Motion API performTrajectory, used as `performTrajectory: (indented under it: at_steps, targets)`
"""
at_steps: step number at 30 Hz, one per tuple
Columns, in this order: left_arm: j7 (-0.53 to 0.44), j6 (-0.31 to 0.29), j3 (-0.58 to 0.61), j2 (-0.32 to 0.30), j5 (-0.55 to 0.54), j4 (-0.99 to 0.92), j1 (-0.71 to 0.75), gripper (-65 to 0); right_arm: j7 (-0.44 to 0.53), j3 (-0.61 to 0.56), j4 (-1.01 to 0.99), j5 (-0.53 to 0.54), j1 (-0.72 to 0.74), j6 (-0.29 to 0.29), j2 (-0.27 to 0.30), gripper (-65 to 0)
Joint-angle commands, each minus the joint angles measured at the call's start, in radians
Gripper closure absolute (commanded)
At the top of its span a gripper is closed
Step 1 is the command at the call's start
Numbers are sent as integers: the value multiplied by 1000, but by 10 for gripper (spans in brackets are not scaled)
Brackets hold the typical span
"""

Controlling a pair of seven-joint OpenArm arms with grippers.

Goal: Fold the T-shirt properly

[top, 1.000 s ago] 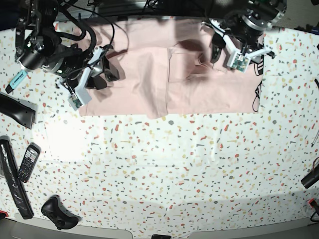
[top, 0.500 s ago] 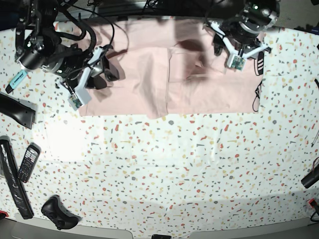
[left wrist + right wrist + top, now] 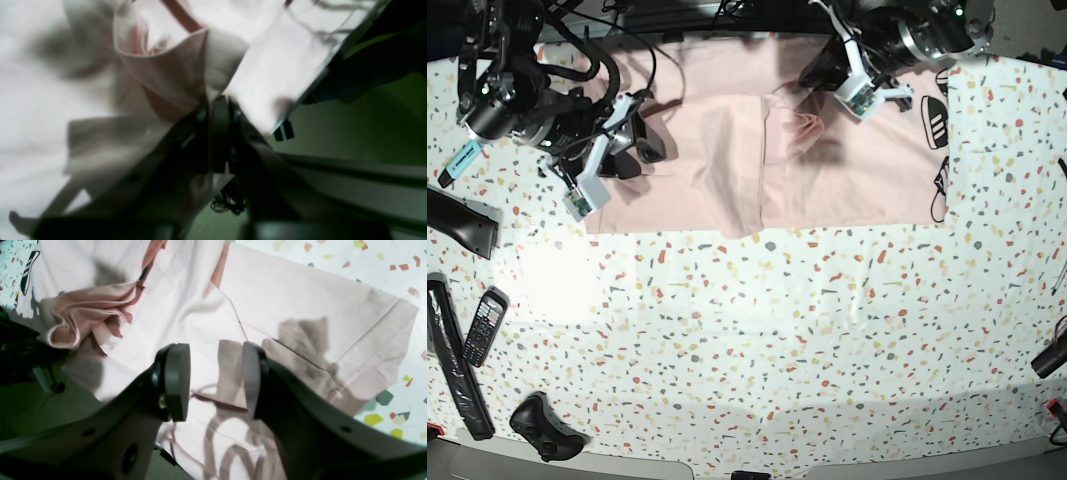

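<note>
Base view: the T-shirt (image 3: 757, 150) is seen spread along the far edge of the speckled table (image 3: 777, 330), partly folded, with two black shoe drawings (image 3: 934, 118) exposed at its right side. A bunched fold is raised near its middle by the left gripper (image 3: 819, 72). In the left wrist view the fingers are shown pressed together on a ridge of pink cloth (image 3: 173, 76), a detail hidden from above. The right gripper (image 3: 213, 380) is shown in its own wrist view with pads spread apart above a flat sleeve, holding nothing. No lettering can be read. Beside the shirt, one phone (image 3: 484, 326) and one game controller (image 3: 545, 427) are counted.
</note>
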Motion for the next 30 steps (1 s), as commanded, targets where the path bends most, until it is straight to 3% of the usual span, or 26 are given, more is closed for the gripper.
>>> performTrajectory:
  at_steps: [1,5,8,11,14,16,19,25,30]
  targets:
    - [-23,-7,-1,-3,-23,17,0,-104,14,4,20,11,8,10,9,-250]
    - [52,-7,-1,-3,-24,17,-3,-255,14,4,20,11,8,10,9,-250]
    - [203,-7,-1,-3,-71,17,-12,-258,14,4,20,11,8,10,9,-250]
    - [363,-7,-1,-20,-215,17,-40,-258,15,4,20,12,8,10,9,-250]
    - [413,-7,-1,-61,-350,17,-76,-258,15,4,20,12,8,10,9,-250]
    - [386,-7,-1,-102,-424,17,-103,-258,15,4,20,12,8,10,9,-250]
    - [253,-7,-2,-159,-476,17,-135,-258,14,4,20,11,8,10,9,-250]
    - [125,-7,-104,-161,-287,16,-160,-258,14,4,20,11,8,10,9,-250]
    - [-5,189,-227,-161,-122,16,-160,-258,15,4,20,-35,8,-42,9,-250]
